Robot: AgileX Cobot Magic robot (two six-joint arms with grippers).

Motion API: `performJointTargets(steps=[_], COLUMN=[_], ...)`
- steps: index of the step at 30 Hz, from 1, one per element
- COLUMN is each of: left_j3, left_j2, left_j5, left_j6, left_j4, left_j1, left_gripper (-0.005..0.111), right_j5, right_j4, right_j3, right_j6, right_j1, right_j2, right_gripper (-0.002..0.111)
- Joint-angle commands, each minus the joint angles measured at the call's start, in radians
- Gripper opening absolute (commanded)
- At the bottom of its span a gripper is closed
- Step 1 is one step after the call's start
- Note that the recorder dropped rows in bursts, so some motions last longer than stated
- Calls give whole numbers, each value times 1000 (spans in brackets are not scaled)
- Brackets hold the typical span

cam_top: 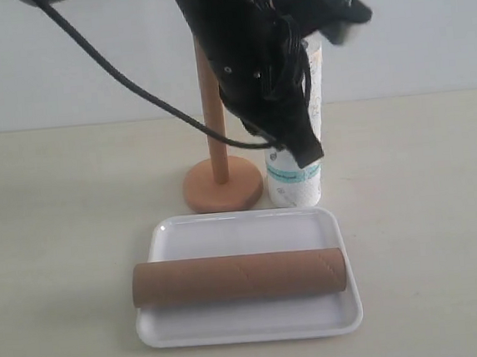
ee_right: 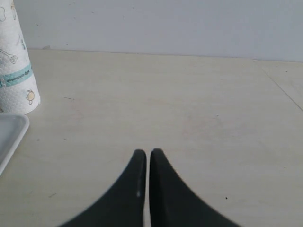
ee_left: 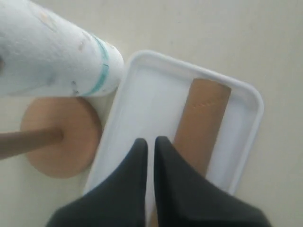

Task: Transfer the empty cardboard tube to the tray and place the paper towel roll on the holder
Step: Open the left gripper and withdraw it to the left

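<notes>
The brown cardboard tube lies lengthwise across the white tray at the front. Behind the tray stands the wooden holder, its rod bare. Just right of it the printed paper towel roll stands upright on the table, teal band low, partly hidden by the black arm. My left gripper hangs shut and empty in front of the roll; its wrist view shows the gripper above the tray, with the tube, roll and holder base. My right gripper is shut over bare table, away from the roll.
A pale wall rises behind the beige table. A black cable runs from the upper left down to the left arm, crossing in front of the holder rod. One corner of the tray shows in the right wrist view.
</notes>
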Motion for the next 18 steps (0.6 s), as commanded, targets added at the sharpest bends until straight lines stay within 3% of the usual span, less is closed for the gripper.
performJointTargets(steps=[1, 4, 9, 18], left_j3=[92, 217, 510, 1205], left_j2=[-161, -285, -534, -1021], left_j5=[-241, -446, -662, -1145], left_j6=[-21, -38, -161, -395], left_j4=[12, 27, 27, 14], left_j1=[-2, 15, 85, 360], left_gripper=[5, 5, 5, 5], right_j5=[-7, -7, -7, -7], right_j4=[2, 2, 2, 2], right_j3=[0, 0, 0, 0], right_j6=[4, 4, 4, 4], right_j1=[-3, -3, -3, -3], right_j2=[-4, -4, -4, -4], right_gripper=[2, 2, 2, 2])
